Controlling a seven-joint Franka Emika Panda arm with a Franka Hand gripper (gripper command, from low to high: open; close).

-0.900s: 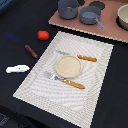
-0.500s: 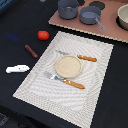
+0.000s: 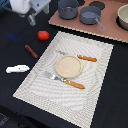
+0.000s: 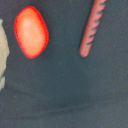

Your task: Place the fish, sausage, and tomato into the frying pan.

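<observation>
No writing is legible. The tomato (image 3: 43, 35) and sausage (image 3: 31, 51) lie apart on the desk (image 3: 15, 35), below the gripper (image 3: 31, 20); its jaws are spread wide.

No readable text, labels, brands or numbers on anything in either view.
</observation>
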